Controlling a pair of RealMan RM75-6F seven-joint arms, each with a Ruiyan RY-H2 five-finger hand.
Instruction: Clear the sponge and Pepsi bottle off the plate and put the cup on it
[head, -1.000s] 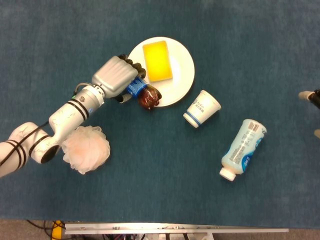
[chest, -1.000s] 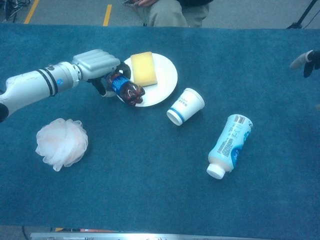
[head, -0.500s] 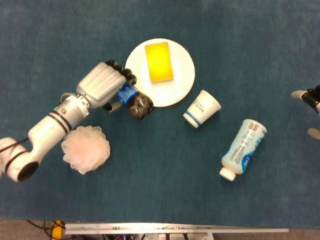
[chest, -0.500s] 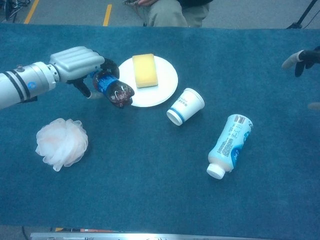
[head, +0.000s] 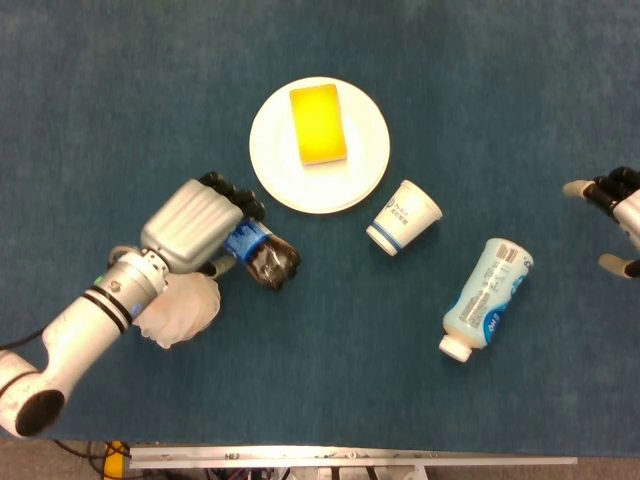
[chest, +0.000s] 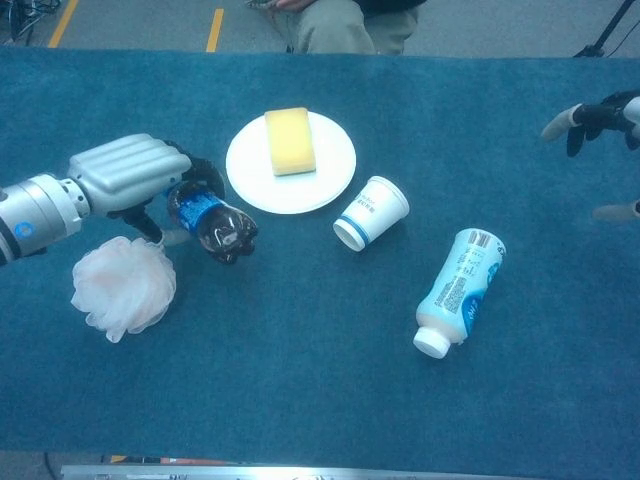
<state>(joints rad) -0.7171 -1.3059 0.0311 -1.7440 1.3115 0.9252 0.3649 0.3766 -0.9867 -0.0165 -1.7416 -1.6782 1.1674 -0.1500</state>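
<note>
To clear the round white plate (head: 370, 150), the silver left hand (head: 195, 225) holds the small dark Pepsi bottle (head: 260, 257) wrapped in its curled fingers, just clear of the plate's rim.

Left hand (head: 195, 228) clenched around a bottle (head: 258, 255) — right hand (head: 617, 200) at frame edge, fingers spread

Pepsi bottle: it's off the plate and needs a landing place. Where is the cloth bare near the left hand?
Bare cloth lies in front of the Pepsi bottle, between the bath pouf and the white bottle. Crowded: beside the plate and cup. The left hand grips the bottle.
</note>
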